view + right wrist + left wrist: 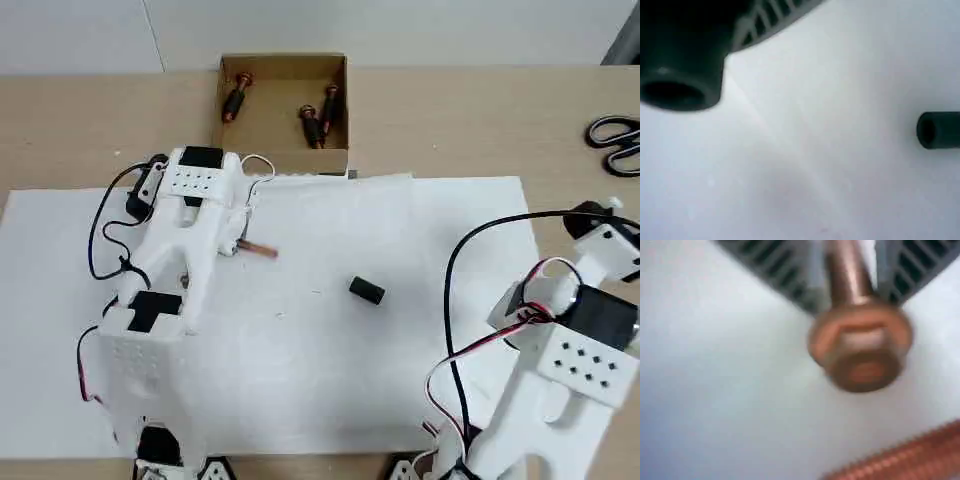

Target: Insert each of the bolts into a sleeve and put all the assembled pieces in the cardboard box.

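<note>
High view: cardboard box (pixel 284 66) at upper centre, with three assembled pieces (pixel 236 96) inside. Loose sleeve (pixel 367 290) mid-frame on the white sheet (pixel 300 380).

Left wrist view: left gripper (pixel 850 270) clenched on the held bolt (pixel 860 352), head toward the camera. Second bolt (pixel 905 460) lying at lower right.

Right wrist view: right gripper (pixel 695 55) grasping the held sleeve (pixel 677 90) at upper left.

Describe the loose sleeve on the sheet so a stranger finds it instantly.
Look at the white sheet in front of the cardboard box. Near its middle lies a short black sleeve, alone. Unlike the bolted pieces in the box, it is empty.
</note>
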You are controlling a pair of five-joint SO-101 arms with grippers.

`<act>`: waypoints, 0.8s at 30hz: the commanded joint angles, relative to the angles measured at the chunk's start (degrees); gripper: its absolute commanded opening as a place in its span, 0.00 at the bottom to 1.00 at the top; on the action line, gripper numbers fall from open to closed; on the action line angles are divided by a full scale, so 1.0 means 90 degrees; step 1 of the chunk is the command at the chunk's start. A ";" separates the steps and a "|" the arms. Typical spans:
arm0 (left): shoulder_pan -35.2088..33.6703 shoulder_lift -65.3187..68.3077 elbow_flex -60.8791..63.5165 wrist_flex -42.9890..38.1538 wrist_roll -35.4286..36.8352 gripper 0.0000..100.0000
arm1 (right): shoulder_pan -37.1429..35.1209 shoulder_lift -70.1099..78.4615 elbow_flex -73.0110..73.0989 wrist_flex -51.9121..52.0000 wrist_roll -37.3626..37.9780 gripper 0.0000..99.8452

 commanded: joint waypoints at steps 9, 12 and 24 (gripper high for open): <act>-0.0088 -0.0039 0.0063 0.0215 -0.0459 0.01 | 0.0044 -0.0151 -0.0029 -0.0024 0.0039 0.00; -0.0098 -0.0059 -0.0024 0.0225 -0.0684 0.01 | 0.0044 -0.0151 -0.0029 -0.0024 0.0039 0.00; -0.0264 -0.0059 -0.3189 0.1905 -0.2716 0.01 | -0.0044 -0.0161 -0.0068 -0.0024 0.0205 0.00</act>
